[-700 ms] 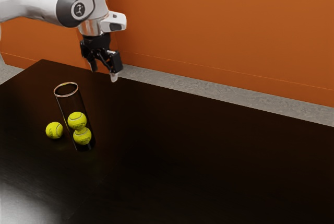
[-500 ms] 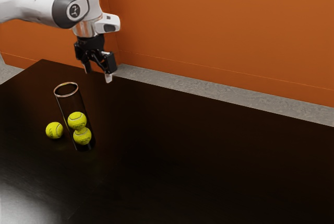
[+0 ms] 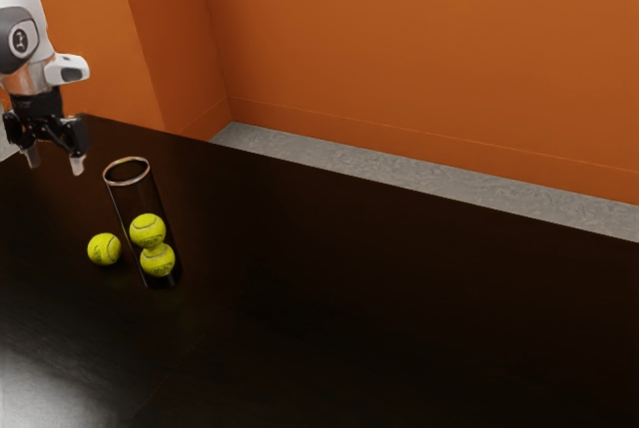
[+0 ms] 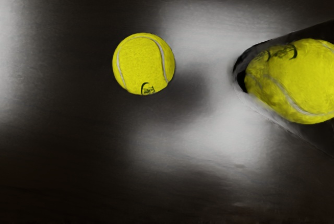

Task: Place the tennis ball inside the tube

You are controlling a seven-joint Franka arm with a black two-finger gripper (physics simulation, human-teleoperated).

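My gripper point(image 3: 54, 161) hangs above the table at the exterior view's left, fingers spread apart with nothing between them. It is higher than the loose tennis ball point(image 3: 104, 249), which rests on the table beside the tube's base. The transparent tube point(image 3: 137, 196) stands upright with a pale rim, two tennis balls point(image 3: 148, 230) stacked inside it. In the wrist view the loose ball point(image 4: 143, 64) lies apart from the tube point(image 4: 241, 75), where a yellow ball point(image 4: 297, 83) shows through the wall.
The dark table point(image 3: 379, 298) extends far toward the exterior view's right. An orange wall point(image 3: 429, 59) rises behind it, with a strip of grey floor point(image 3: 399, 173) between. Light reflects off the tabletop near the loose ball.
My arm and open gripper have moved a long way toward the exterior view's left, past the tube. The loose ball, the tube and the balls inside it have stayed where they were.
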